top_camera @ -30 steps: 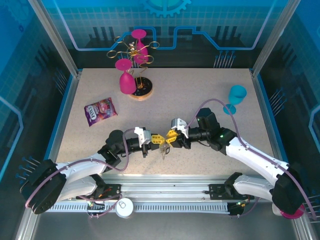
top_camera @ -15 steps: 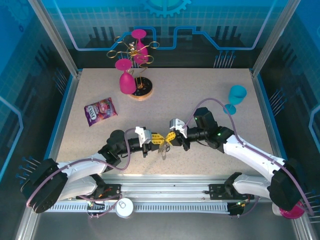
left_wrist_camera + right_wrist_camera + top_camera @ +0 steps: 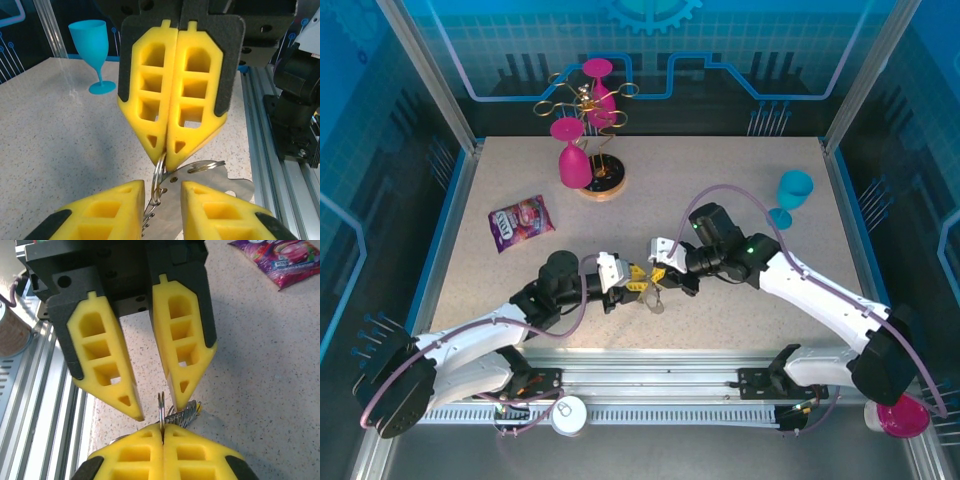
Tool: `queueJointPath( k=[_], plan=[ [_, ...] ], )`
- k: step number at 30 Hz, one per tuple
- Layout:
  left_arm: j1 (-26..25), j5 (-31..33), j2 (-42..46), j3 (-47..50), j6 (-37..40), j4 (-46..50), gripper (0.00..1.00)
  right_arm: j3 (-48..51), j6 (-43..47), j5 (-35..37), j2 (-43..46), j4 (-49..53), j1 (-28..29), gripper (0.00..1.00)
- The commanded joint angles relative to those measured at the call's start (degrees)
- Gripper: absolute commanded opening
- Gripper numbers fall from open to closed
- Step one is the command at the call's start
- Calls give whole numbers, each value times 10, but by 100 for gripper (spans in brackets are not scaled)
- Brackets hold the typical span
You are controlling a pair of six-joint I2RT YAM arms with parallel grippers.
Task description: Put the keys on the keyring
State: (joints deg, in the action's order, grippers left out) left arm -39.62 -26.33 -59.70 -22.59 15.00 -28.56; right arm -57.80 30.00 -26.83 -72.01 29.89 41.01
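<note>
Over table's (image 3: 740, 190) near half, right gripper (image 3: 166, 157) pinches keyring (image 3: 161, 409) between closed pads; left gripper (image 3: 162, 192), fingers spread, straddles ring without gripping; keys (image 3: 215, 186) bunch just beside it.

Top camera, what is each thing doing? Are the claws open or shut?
Left claw: open, fingers either side of the keyring.
Right claw: shut on the keyring.
Keyring: pinched, with a silver key dangling below.
Blue glass: upright.
Snack bag: lying flat.
</note>
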Motion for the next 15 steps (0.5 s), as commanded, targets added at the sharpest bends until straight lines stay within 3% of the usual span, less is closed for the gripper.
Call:
queueJointPath(
  k=[1,15],
  plan=[
    [-3,1,6,-19,22,35,23,-34,33,19,-13,52,17,0],
    [-3,-21,6,-36,31,47,10,-95,76,65,-69,127,61,0]
  ],
)
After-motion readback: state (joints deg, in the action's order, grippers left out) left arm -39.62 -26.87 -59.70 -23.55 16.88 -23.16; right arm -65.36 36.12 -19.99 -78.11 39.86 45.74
